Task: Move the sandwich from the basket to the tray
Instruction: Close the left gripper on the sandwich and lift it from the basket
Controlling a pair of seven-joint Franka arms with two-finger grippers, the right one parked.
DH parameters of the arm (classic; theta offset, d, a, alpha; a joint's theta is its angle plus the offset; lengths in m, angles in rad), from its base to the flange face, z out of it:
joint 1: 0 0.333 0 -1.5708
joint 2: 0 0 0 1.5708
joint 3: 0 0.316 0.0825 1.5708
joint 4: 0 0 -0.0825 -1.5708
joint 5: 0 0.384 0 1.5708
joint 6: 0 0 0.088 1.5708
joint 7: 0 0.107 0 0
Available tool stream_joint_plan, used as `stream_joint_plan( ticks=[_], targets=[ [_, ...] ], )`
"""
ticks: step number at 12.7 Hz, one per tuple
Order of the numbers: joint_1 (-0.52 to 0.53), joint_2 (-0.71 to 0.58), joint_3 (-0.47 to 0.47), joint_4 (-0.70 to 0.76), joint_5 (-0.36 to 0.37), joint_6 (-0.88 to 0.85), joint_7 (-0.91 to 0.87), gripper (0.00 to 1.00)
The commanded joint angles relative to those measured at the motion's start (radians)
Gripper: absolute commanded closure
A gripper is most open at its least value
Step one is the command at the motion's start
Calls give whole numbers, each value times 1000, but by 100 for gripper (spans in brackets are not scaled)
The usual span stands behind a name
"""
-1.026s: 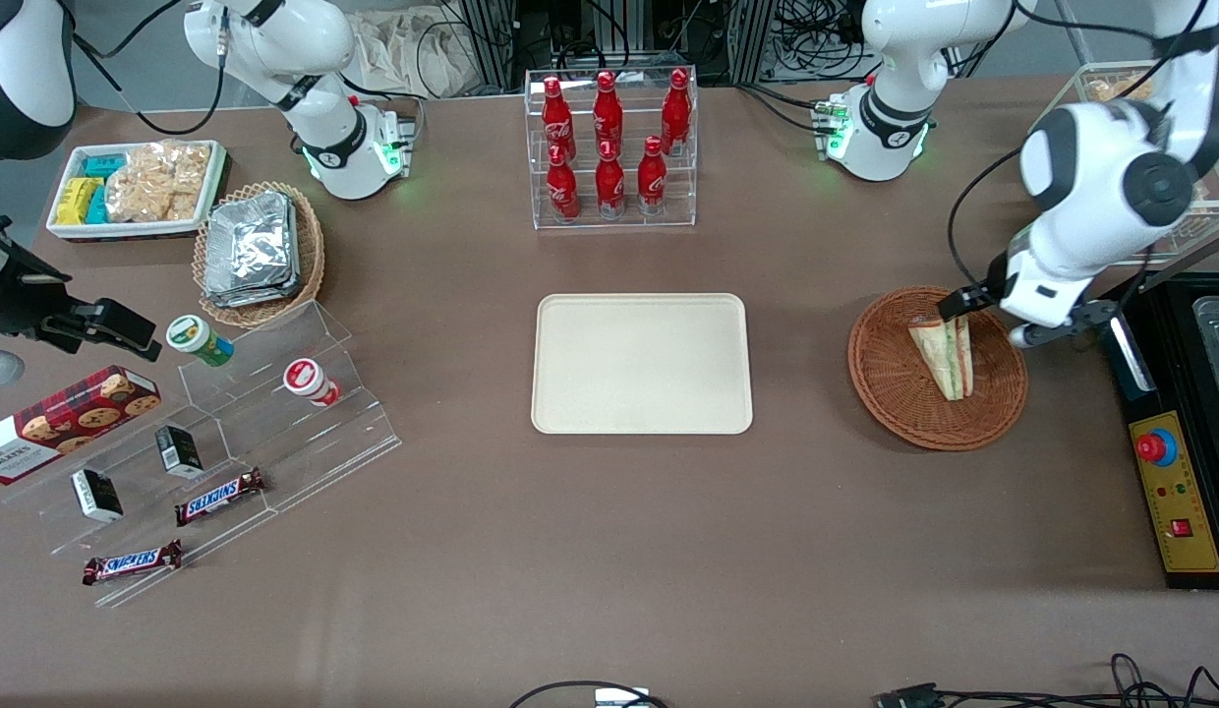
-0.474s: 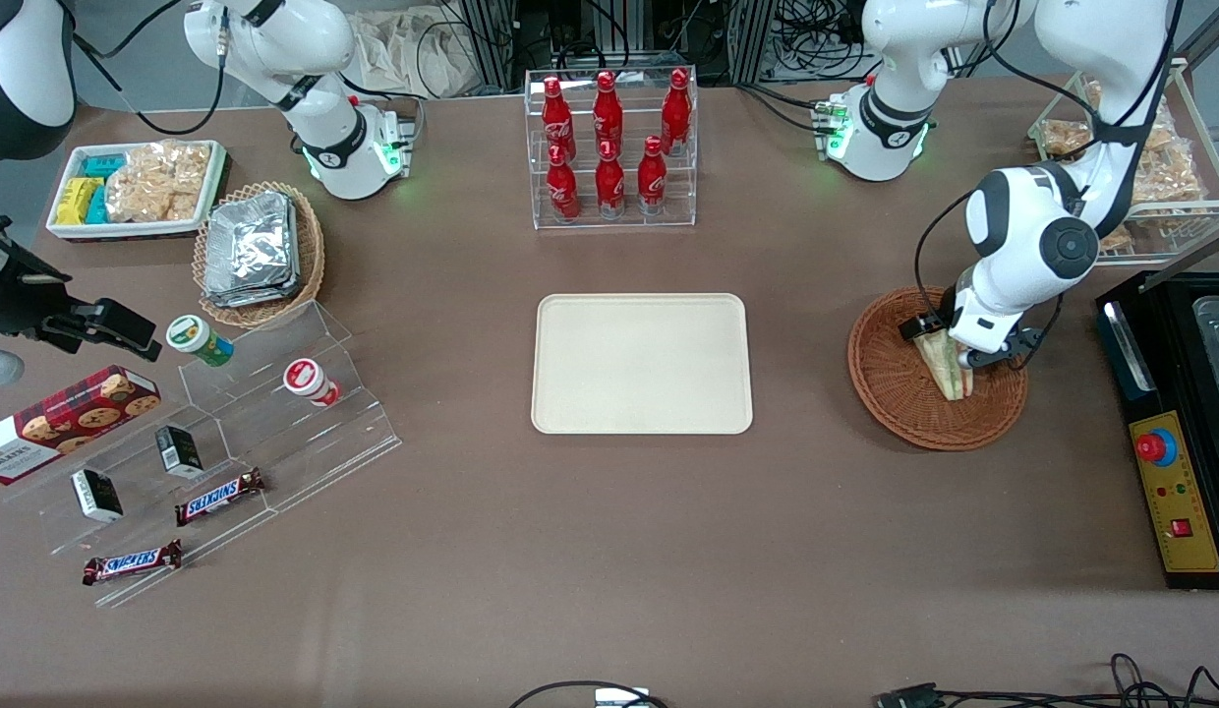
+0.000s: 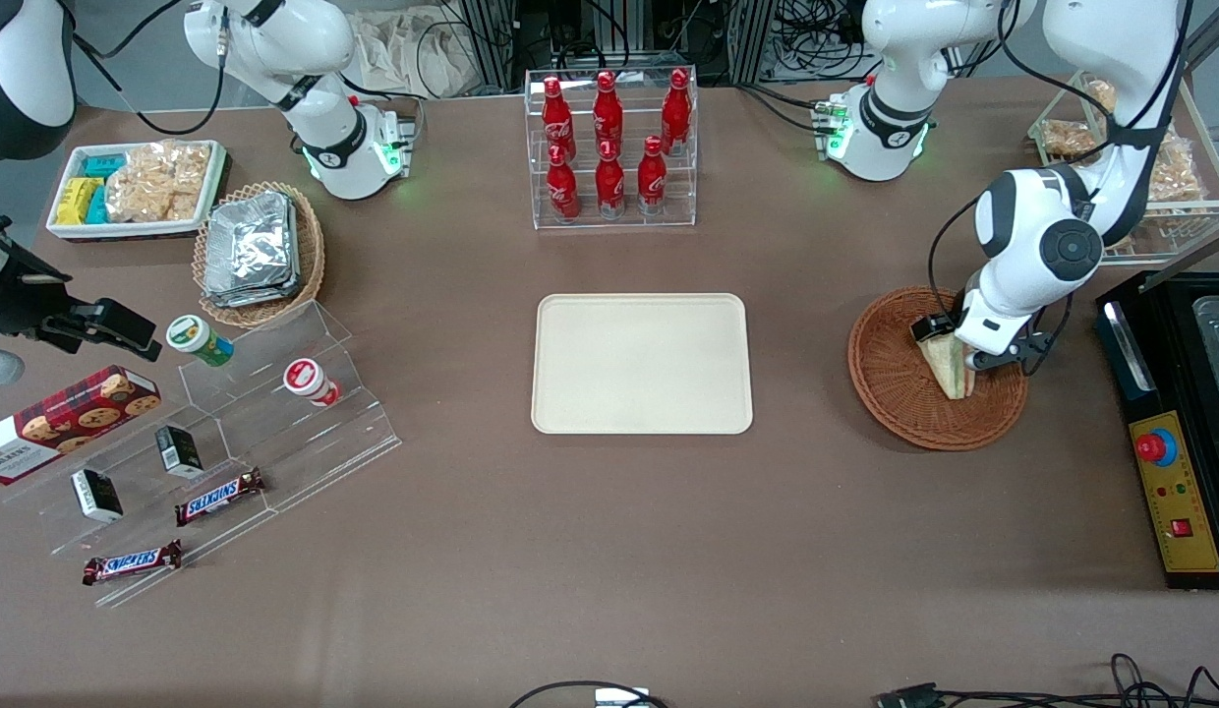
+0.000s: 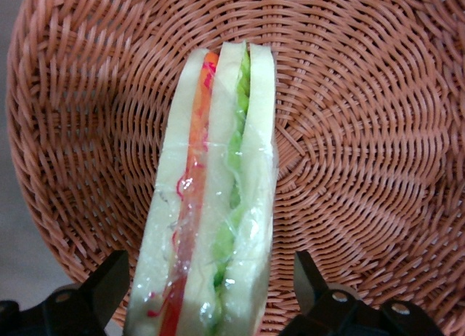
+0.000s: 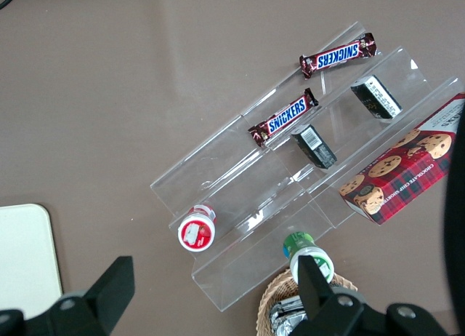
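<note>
Six red cola bottles in a clear rack, foil packs in tan wicker, two Snickers bars

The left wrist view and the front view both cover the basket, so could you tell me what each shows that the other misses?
Only the left wrist view shows the hand open, one finger on each side of the sandwich with a gap, and the orange-red and green filling under clear wrap. Of the two, only the front view shows the bare tray, lying toward the parked arm's end of the table from the basket, and the bottle rack. Both show the sandwich lying in the basket.
</note>
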Motion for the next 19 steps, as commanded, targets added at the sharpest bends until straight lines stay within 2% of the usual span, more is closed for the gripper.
stream_joint_plan(
  ticks=[1, 2, 3, 4, 8, 10, 13, 15, 17, 19],
  targets=[
    [6, -5, 0, 2, 25, 5, -10, 10],
    [6, -5, 0, 2, 26, 5, -7, 39],
    [6, -6, 0, 4, 26, 5, -4, 78],
    [6, -6, 0, 6, 26, 5, -2, 100],
    [3, -37, -3, 12, 28, -19, -1, 100],
    [-5, -116, -4, 47, 28, -154, 2, 100],
    [-11, -267, -12, 163, 13, -442, 9, 100],
    [-52, -312, -9, 321, -16, -663, 19, 100],
    [-72, -289, -6, 529, -82, -878, 30, 100],
    [-88, -269, -7, 654, -84, -967, 59, 100]
  ],
)
